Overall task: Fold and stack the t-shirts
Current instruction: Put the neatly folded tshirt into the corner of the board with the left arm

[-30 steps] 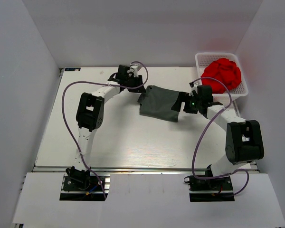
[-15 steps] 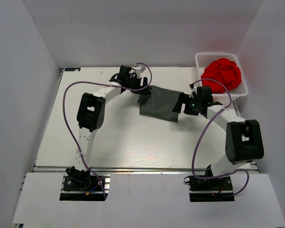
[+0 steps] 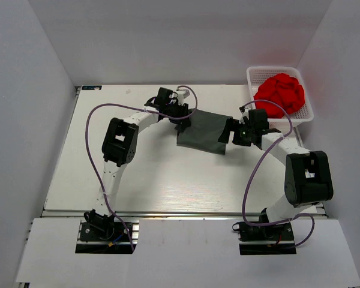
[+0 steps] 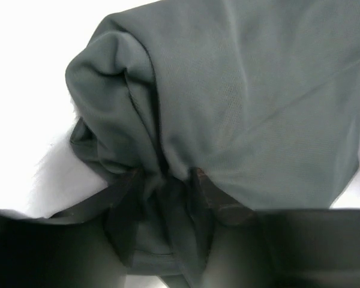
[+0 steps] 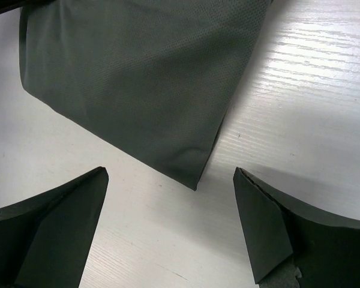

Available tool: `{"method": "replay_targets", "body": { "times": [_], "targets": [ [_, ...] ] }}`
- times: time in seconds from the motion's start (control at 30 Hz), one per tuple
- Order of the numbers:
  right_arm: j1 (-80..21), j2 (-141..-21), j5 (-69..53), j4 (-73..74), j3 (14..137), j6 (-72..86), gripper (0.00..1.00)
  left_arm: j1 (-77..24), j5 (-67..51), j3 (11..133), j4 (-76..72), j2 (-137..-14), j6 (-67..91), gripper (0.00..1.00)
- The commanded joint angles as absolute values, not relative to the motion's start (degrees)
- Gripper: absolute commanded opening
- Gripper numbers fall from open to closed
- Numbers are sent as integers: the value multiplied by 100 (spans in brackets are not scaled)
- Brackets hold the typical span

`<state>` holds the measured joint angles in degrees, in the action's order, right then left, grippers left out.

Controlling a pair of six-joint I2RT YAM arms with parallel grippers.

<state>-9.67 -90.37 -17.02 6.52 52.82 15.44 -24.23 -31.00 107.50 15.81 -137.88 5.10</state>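
A folded dark charcoal-grey t-shirt (image 3: 203, 131) lies on the white table (image 3: 156, 174) between the two grippers. My left gripper (image 3: 181, 117) is closing on the shirt's left edge; in the left wrist view the cloth (image 4: 228, 102) bunches between the fingers (image 4: 210, 192). My right gripper (image 3: 230, 130) is open and empty at the shirt's right edge. In the right wrist view its fingers (image 5: 258, 222) stand wide apart just off the shirt's corner (image 5: 150, 90), touching nothing.
A white plastic basket (image 3: 306, 114) holding bunched red cloth (image 3: 281, 93) stands at the back right corner. White walls enclose the table on the left, back and right.
My left gripper has moved down and to the right onto the shirt's left edge; the shirt has hardly changed. The right gripper has stayed in place.
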Motion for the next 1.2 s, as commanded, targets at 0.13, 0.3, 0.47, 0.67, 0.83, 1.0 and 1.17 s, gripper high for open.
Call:
{"method": "replay_targets", "body": {
  "times": [0.13,0.3,0.47,0.67,0.83,1.0,1.17],
  "targets": [
    [-914,-9044,-1644,668,5458,1424,91,-2470,-3119,10705,1811,-13764,483,0],
    [-940,-9044,-1643,677,5441,1433,91,-2242,-4480,10170,820,-13300,1158,0],
    [-940,-9026,-1670,650,5441,1398,91,-2171,-5342,10089,36,-12947,1582,0],
    [-940,-8974,-1600,624,5405,1398,91,-2171,-5563,9949,-472,-12762,1933,0],
    [-923,-8938,-1582,606,5379,1415,91,-2171,-6106,9739,-860,-12762,2302,0],
    [-914,-8938,-1600,589,5353,1424,91,-2171,-6100,9466,-1143,-12841,2627,0],
    [-923,-8938,-1600,580,5361,1415,91,-1987,-5951,9193,-1230,-13025,2812,0]
  ]
}}
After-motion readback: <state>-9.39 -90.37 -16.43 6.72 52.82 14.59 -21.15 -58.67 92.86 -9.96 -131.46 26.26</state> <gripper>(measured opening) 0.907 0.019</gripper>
